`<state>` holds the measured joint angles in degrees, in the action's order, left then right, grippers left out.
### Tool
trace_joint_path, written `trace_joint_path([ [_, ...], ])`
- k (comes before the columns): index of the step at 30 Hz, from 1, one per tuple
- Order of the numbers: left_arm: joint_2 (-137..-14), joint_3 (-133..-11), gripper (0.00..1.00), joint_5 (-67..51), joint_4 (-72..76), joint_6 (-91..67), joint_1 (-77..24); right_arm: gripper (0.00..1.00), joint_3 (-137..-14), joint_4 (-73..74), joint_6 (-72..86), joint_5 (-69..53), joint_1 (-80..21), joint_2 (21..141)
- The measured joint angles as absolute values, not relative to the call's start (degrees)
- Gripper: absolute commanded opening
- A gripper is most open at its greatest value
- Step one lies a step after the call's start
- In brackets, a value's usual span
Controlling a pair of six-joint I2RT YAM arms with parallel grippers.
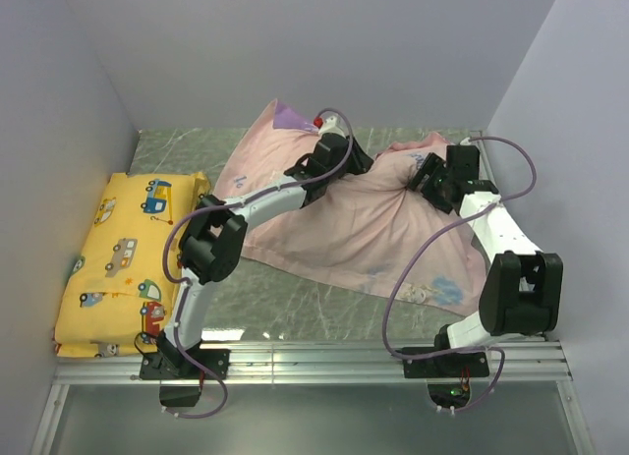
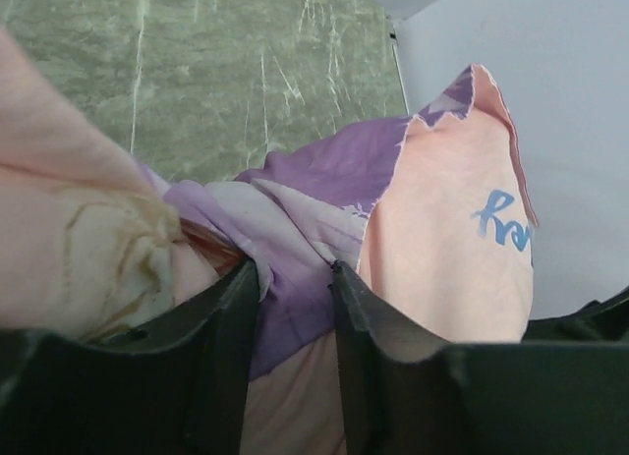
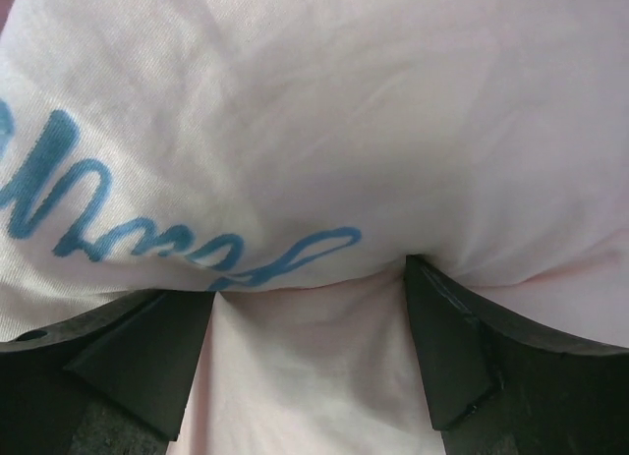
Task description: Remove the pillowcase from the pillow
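While pillowcase [image 1: 344,229] lies inside-out, pink, across far centre of table [image 1: 295,303], pillow unseen, presumably inside right bulge. Left gripper [image 2: 293,270]: jaws narrow, purple fold between, hold unclear. Right gripper [image 3: 310,278]: jaws wide, pressed on bulge, nothing pinched. Pin bulge; draw fabric leftward, slowly.

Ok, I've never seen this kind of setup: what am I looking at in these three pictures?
Two robot arms, left and right, are bolted at the near edge of a table. The wide picture looks down from above and behind them; the other two come from cameras on each wrist, with dark fingers at the bottom. On the table lie a pink pillowcase and a yellow cushion printed with vehicles. The left tool has purple pillowcase fabric between its fingers; whether it pinches it is unclear. The right tool stands wide open, pushed against pale pink fabric. No bare pillow shows.
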<state>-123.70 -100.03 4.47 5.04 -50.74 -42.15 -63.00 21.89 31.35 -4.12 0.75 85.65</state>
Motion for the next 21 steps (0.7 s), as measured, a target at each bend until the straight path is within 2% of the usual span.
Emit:
trace_joint_path([
  [1,-123.6,-100.1,0.51,4.0,4.9,-50.8,-42.2,0.84,-63.0,21.9,31.1,-3.7,0.8,85.5],
  [9,-120.0,-102.5,0.83,0.2,-2.4,-48.9,-42.2,0.84,-64.6,23.4,29.6,0.1,0.8,82.5],
  [12,-116.6,-102.9,0.9,-1.0,-6.0,-47.9,-42.2,0.85,-65.9,23.7,28.9,2.3,0.6,80.1],
  [13,-115.5,-102.8,0.99,-1.3,-6.8,-47.7,-42.2,0.85,-66.1,23.7,28.8,3.1,0.4,79.0],
  [17,-108.3,-101.1,0.99,-1.4,-10.1,-47.2,-41.3,0.85,-67.2,24.7,28.4,5.6,-1.8,75.1],
  [21,-97.8,-93.6,0.99,2.0,-10.9,-47.2,-39.3,0.86,-67.8,25.5,27.1,9.6,-9.7,71.9],
])
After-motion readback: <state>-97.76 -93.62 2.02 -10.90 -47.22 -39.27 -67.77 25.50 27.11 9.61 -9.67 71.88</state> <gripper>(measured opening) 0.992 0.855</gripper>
